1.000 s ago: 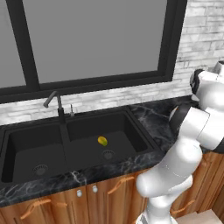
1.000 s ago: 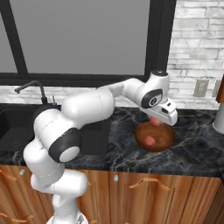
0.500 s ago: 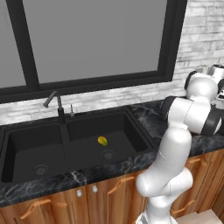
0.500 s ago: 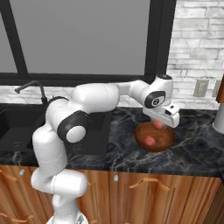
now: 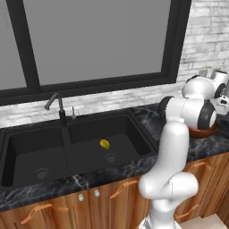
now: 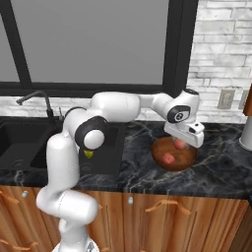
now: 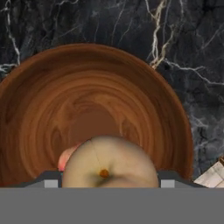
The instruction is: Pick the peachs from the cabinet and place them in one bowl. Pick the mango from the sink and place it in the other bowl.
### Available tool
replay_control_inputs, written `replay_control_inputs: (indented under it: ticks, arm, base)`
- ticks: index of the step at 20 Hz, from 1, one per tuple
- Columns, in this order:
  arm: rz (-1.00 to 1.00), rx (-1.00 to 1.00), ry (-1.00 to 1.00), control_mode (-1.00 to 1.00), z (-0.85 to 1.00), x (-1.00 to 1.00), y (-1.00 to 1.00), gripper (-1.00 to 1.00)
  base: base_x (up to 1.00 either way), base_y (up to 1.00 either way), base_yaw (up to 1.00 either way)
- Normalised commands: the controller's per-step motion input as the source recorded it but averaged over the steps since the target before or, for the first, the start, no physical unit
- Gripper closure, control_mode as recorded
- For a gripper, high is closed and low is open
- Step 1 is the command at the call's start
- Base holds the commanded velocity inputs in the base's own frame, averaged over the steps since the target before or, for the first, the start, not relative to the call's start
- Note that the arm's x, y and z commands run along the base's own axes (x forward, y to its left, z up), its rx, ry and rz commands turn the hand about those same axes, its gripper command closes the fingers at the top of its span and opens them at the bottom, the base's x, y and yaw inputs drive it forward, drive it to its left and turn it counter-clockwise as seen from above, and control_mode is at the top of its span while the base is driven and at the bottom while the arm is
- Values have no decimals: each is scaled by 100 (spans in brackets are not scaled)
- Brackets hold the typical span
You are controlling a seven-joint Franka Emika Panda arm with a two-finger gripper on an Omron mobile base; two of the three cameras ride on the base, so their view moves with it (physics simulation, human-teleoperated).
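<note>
wooden bowl [image 6: 174, 156] sits on the black marble counter [image 6: 216, 170], right of the sink [image 5: 67, 147]. one peach [image 6: 169, 158] lies inside it. the gripper [image 6: 183, 143] hangs just above the bowl, clamped on the second peach [image 7: 109, 164]. the mango [image 5: 104, 144] lies in the sink's right basin near the drain. no writing is readable.

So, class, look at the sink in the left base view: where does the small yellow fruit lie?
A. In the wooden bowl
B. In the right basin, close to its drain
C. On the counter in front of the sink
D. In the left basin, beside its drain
B. The mango rests on the floor of the right basin of the sink, just above the round drain there, while the left basin holds no fruit.
</note>
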Motion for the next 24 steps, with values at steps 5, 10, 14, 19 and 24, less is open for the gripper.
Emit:
replay_control_inputs:
  ticks: [5,10,14,19,24]
  arm:
    - [-4,0,4,-100,-24,23,-2,100]
    - [-5,0,7,-100,-25,23,-2,100]
    - [-4,0,9,-100,-26,23,-5,100]
    - [-3,0,10,-100,-26,19,-12,100]
    - [-3,0,9,-100,-26,15,-10,100]
  base:
    - [0,0,0]
    - [0,0,0]
    - [0,0,0]
    - [0,0,0]
    - [0,0,0]
